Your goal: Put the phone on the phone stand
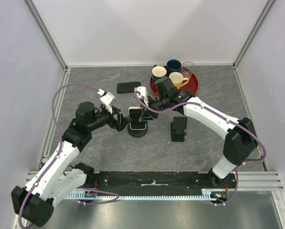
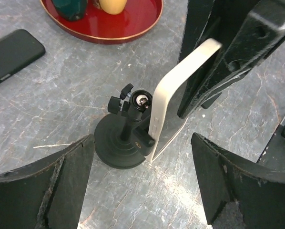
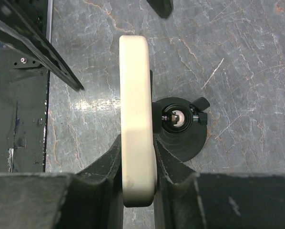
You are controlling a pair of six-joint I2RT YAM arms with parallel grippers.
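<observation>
Cream phone (image 2: 173, 98) upright, touching black round-based stand (image 2: 117, 149).

phone (image 1: 136, 114) against phone stand (image 1: 137, 131) mid-table, second phone (image 1: 128, 87) behind, tray (image 1: 194, 88) behind right, another stand (image 1: 178, 130) right

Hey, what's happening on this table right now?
The right gripper is shut on a cream-cased phone, holding it on edge against the black phone stand in the middle of the table. The left gripper is open, beside the phone without gripping it. Whether the phone is fully seated is not clear. A second, black phone lies flat farther back, beside a red tray of mugs, untouched.
</observation>
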